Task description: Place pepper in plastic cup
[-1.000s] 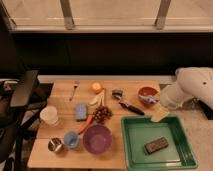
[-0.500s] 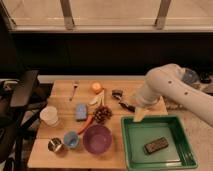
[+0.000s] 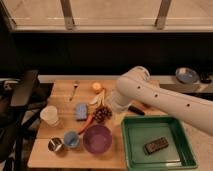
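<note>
Pepper (image 3: pixel 86 122): on desk (image 3: pixel 61 96), betw. blue sponge (image 3: pixel 81 111) & purple bowl (image 3: pixel 97 139), nr grapes (image 3: pixel 103 113). Plastic cup (image 3: pixel 71 139): upright, left of bowl. Gripper (image 3: pixel 118 114): over desk, right of grapes; grip state can't tell.

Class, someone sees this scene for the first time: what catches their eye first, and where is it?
The big white arm reaches in from the right, its gripper high over the middle of the table. Next come the green tray at front right and the purple bowl left of it, with the pepper just behind the bowl.
</note>
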`<state>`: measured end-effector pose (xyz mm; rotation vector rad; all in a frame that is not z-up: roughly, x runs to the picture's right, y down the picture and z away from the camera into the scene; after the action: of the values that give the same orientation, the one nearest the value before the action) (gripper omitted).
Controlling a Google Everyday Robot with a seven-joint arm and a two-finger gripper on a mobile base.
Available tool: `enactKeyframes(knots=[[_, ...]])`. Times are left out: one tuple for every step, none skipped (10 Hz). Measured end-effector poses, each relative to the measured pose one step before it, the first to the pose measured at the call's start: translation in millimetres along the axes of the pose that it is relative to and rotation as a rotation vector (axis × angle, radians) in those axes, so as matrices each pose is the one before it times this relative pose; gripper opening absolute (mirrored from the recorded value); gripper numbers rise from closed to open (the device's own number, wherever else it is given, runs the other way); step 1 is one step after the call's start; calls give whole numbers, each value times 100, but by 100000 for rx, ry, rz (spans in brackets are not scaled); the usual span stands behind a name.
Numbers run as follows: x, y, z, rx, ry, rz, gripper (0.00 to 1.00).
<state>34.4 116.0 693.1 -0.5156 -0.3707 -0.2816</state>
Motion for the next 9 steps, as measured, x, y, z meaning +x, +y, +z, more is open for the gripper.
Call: enactKeyframes(knots=[[82,44,-30,22,34,195,72],[-157,-57,51,-98,-117,-299,72],[49,44,-1,-21,-54,175,72],[79,1,-17,48,-53,138,72],[32,-17,42,-131,10,-255,72],[-291,-479,253,-300,102,-2892,72],[-549,-691,377,-256,263,-3112,72],[-1025,-979,489,-151,316,-3763,72],[-1330,-1147,499,65,179,-4210,72]])
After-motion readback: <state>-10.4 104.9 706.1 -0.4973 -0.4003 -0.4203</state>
